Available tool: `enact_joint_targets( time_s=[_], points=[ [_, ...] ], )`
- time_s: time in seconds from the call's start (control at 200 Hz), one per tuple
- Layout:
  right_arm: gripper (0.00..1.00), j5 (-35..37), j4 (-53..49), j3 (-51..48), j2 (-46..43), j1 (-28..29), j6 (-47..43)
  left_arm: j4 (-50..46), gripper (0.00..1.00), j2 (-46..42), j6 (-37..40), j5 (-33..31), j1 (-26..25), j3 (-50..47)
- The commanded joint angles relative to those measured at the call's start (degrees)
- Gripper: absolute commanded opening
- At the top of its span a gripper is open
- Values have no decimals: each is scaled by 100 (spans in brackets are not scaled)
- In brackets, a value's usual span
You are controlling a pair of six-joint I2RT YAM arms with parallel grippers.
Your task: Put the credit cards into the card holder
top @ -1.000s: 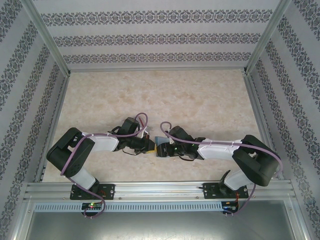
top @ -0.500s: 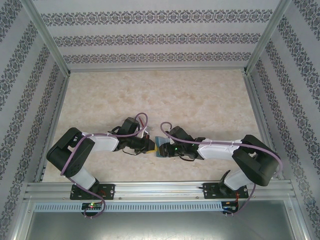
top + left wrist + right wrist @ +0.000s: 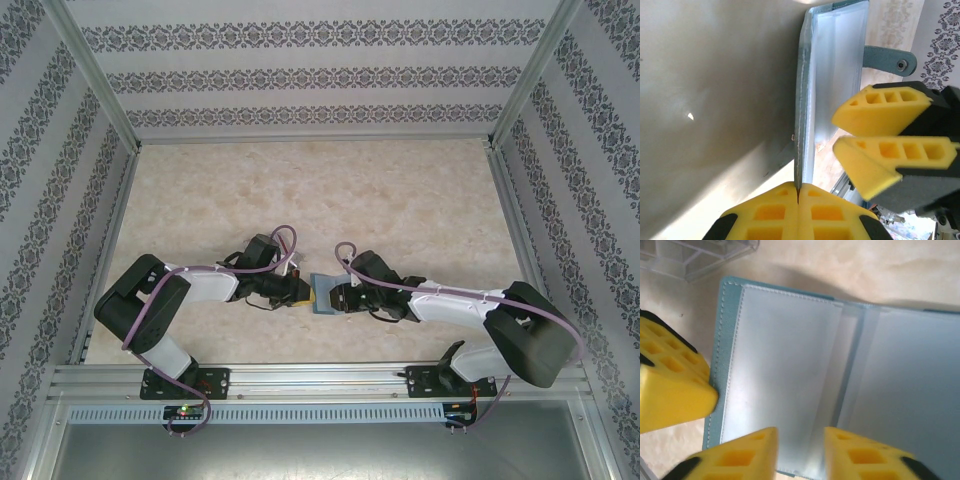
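Now the left tool [image 3: 798,194] pinches the open card holder [image 3: 785,365] edge-on; the right tool [image 3: 801,452] stands slightly parted.

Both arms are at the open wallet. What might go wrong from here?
The left gripper pinches only a thin edge of the card holder, so a push from the right gripper might twist it free. The right jaws are partly open at the clear sleeves; closing there may crease one.
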Motion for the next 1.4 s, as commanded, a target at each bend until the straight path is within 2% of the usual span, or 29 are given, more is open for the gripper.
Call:
enact_joint_targets(
  time_s=[0.0,0.065,0.125,0.365,0.475,0.59,0.794,0.834,0.899,1.024,1.224,1.394],
  points=[
    [50,-271,70,-33,58,45,-41,-161,0,82,93,72,-19,108],
    [60,-366,199,31,53,176,-30,-36,0,64,-2,85,-15,53],
    [63,-345,167,139,114,287,-86,5,0,75,-18,93,-14,48],
    [61,-63,31,354,671,372,-188,129,0,65,-93,146,-14,38],
    [55,61,-41,416,819,394,-148,216,0,52,-152,197,-14,15],
    [42,183,-83,412,810,404,-116,164,0,19,-120,198,-14,18],
    [29,360,-263,328,468,355,-132,180,0,52,-104,185,-15,10],
    [36,300,-223,287,392,342,-148,197,0,84,-96,196,-15,15],
    [56,126,-14,185,243,333,-124,228,0,120,-119,223,-14,14],
    [66,-116,206,110,49,333,-68,336,0,118,-166,251,-22,-3],
    [66,-61,-40,262,337,332,-133,1166,0,132,-831,515,-14,-81],
    [47,7,-8,276,481,320,-87,934,0,82,-729,529,-16,-8]
  ],
)
